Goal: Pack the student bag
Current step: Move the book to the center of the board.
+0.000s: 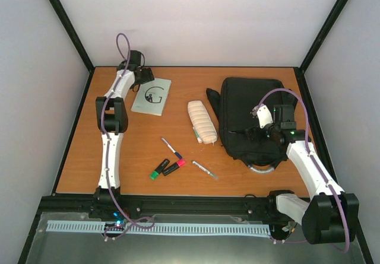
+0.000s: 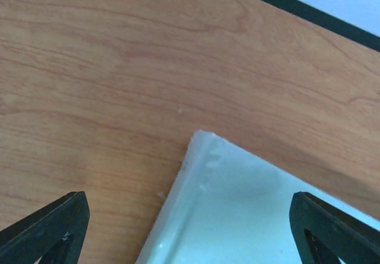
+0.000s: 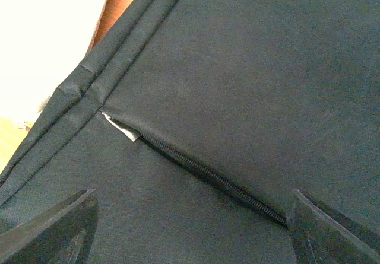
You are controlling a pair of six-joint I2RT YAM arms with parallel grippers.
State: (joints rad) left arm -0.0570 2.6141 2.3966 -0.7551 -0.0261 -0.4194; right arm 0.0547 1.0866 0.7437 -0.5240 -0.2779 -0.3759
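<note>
Student bag: the black student bag (image 1: 252, 118) lies flat on the wooden table (image 1: 136, 145), its grey loop handle (image 1: 261, 168) at the near end.
Right claw: the right gripper (image 3: 192, 193) hangs over the bag's front panel, fingers spread wide with nothing between them; a closed zip (image 3: 208, 178) runs slantwise across the fabric below.
Left claw: well to the bag's left, the left gripper (image 2: 190, 228) hovers over a corner of a pale booklet (image 1: 152, 96), fingers wide apart and gripping nothing.
Pencil case: a cream ribbed pencil case (image 1: 202, 121) lies just beside the bag's left edge.
Pens: to the near left of the bag, a white-and-purple pen (image 1: 171, 148), a green marker (image 1: 159, 168), a red marker (image 1: 174, 167) and a white pen (image 1: 205, 170) lie loose on the wood, none of them touching the bag.
</note>
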